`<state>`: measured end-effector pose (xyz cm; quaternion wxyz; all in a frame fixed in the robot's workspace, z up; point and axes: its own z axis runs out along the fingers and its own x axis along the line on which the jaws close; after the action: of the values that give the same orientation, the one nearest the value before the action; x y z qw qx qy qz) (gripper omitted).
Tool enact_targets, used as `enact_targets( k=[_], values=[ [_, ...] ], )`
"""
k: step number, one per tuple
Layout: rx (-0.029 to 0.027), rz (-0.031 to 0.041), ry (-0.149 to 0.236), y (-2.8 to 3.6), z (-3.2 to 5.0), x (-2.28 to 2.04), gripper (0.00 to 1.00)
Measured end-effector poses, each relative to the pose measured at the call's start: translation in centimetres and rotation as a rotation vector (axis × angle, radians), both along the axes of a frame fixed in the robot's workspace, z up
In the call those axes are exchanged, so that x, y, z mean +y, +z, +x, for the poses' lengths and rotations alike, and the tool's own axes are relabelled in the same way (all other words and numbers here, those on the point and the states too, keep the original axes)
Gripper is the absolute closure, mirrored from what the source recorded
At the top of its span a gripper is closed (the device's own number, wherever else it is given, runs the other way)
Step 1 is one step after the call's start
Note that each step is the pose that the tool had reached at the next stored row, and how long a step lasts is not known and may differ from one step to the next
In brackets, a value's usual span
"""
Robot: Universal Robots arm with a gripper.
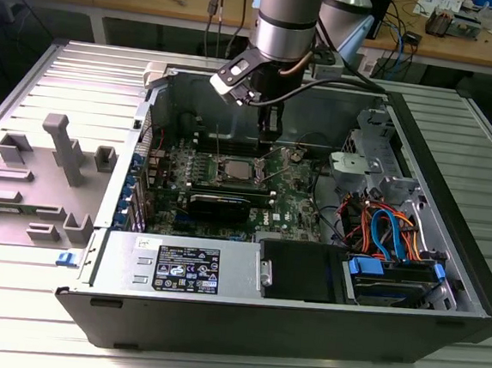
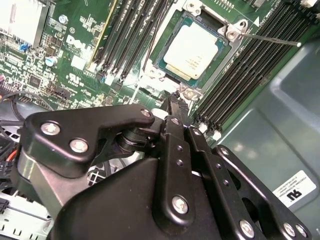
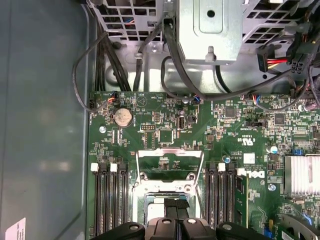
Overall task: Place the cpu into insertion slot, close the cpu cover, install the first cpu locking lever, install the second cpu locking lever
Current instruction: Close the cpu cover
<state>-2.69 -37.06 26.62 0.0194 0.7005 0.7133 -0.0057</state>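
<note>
Black gripper fingers point(image 2: 174, 106), pressed together, hover beside the silver-grey square cpu point(image 2: 192, 52) (seated in its metal-rimmed insertion slot point(image 2: 205, 22)).

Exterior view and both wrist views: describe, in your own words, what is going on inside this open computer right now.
A robot arm's tool, shut, hangs over the insertion slot on the motherboard inside the open computer case. The cpu already lies in the slot. The cpu cover is flipped open, lying back from the socket, and a thin locking lever sticks out unlatched beside it.
</note>
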Motion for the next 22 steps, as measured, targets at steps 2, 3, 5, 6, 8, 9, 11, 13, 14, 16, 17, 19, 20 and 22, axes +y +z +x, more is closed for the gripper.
enact_targets(
  k=[2, 3, 5, 6, 8, 9, 11, 13, 14, 16, 17, 19, 20, 22],
  values=[
    [0.0, 0.0, 0.0, 0.0, 0.21, 0.01, 0.89],
    [0.0, 0.0, 0.0, 0.0, 0.26, 0.02, 0.89],
    [0.0, 0.0, 0.0, 0.0, 0.32, 0.02, 0.89],
    [0.0, 0.0, 0.0, 0.0, 0.34, 0.02, 0.89],
    [0.0, 0.0, 0.0, 0.0, 0.41, 0.02, 0.89],
    [0.0, 0.0, 0.0, 0.0, 0.45, 0.02, 0.89],
    [0.0, -0.0001, 0.0, 0.0, 0.5, 0.02, 0.89],
    [0.0, 0.0, 0.0, 0.0, 0.51, 0.02, 0.89],
    [0.0, 0.0, 0.0, 0.0, 0.52, 0.02, 0.89],
    [0.0, 0.0, 0.0, 0.0, 0.57, 0.02, 0.89],
    [0.0, 0.0, 0.0, 0.0, 0.59, 0.02, 0.89],
    [0.0, -0.0001, 0.0, 0.0, 0.64, 0.02, 0.89],
    [0.0, 0.0, 0.0, 0.0, 0.68, 0.02, 0.89],
    [0.0, 0.0, 0.0, 0.0, 0.71, 0.02, 0.89]
  ],
)
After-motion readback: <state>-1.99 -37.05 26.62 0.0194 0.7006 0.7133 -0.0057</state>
